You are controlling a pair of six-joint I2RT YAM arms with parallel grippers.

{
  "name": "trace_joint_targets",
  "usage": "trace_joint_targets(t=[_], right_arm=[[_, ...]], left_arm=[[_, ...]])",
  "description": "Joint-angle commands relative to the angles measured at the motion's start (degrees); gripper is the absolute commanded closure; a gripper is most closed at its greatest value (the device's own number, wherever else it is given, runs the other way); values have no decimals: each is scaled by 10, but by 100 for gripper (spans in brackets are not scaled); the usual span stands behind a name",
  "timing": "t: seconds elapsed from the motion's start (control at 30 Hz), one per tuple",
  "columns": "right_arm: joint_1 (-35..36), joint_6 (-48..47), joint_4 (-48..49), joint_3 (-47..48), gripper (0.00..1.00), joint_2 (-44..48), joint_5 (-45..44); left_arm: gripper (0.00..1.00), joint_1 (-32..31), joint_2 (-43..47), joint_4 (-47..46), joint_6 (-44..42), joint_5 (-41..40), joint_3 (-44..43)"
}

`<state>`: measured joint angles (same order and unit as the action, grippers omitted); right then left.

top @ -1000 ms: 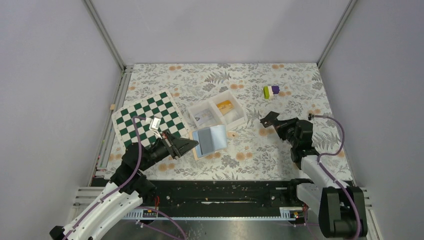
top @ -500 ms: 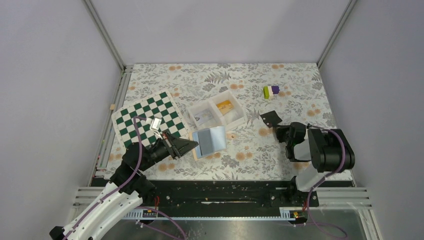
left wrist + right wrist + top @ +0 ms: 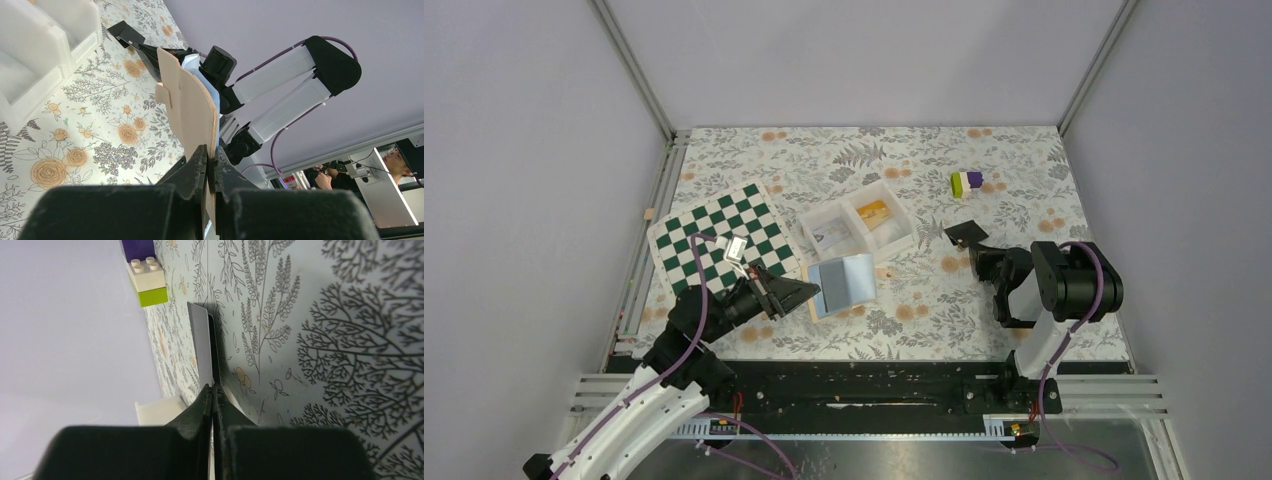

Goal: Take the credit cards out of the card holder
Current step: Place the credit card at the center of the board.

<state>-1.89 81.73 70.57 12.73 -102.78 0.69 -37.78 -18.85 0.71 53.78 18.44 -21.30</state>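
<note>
The card holder (image 3: 844,280) is held open in the air just in front of the white tray, its two pale blue panels facing up. My left gripper (image 3: 807,289) is shut on its tan left edge. In the left wrist view the tan panel (image 3: 187,105) stands up from between my closed fingers (image 3: 211,156). My right gripper (image 3: 979,250) is shut on one credit card (image 3: 967,232), which looks dark from above and is held low over the table, right of the tray. In the right wrist view the card (image 3: 200,347) is pale and edge-on, clamped at my gripper (image 3: 214,390).
A white two-compartment tray (image 3: 839,200) holds a pale card (image 3: 832,238) on the left and an orange item (image 3: 874,211) on the right. A green-and-white chequered board (image 3: 714,235) lies at the left. A purple, white and green brick stack (image 3: 967,183) stands at the far right.
My right gripper has moved down and its wrist has turned, carrying the card slightly farther from me. My left gripper and the holder have stayed put.
</note>
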Motion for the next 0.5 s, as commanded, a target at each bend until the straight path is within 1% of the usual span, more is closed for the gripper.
trace_joint_targets(t=[0.0, 0.13, 0.17, 0.2, 0.27, 0.3, 0.33, 0.37, 0.47], right_arm=[[-3, 16, 29, -15, 100, 1, -9], [-3, 14, 9, -21, 100, 17, -9], [-3, 12, 1, -22, 96, 24, -8], [-3, 8, -13, -22, 90, 32, -9], [-4, 1, -38, -18, 74, 46, -9], [-3, 0, -48, -18, 69, 52, -9], [-3, -1, -57, -17, 66, 57, -9], [-3, -4, -65, -17, 65, 63, -9], [-4, -2, -92, -24, 64, 84, -9]], left_arm=[[100, 3, -2, -44, 5, 3, -20], [100, 3, -1, -48, 7, 1, -20], [100, 3, -2, -49, 9, 1, -20], [100, 4, -2, -50, 9, 2, -20], [100, 3, -1, -51, 11, 3, -21], [100, 4, 0, -49, 10, 3, -21], [100, 4, 1, -48, 10, 3, -22], [100, 4, 2, -46, 11, 4, -22], [100, 3, 6, -41, 9, 2, -24]])
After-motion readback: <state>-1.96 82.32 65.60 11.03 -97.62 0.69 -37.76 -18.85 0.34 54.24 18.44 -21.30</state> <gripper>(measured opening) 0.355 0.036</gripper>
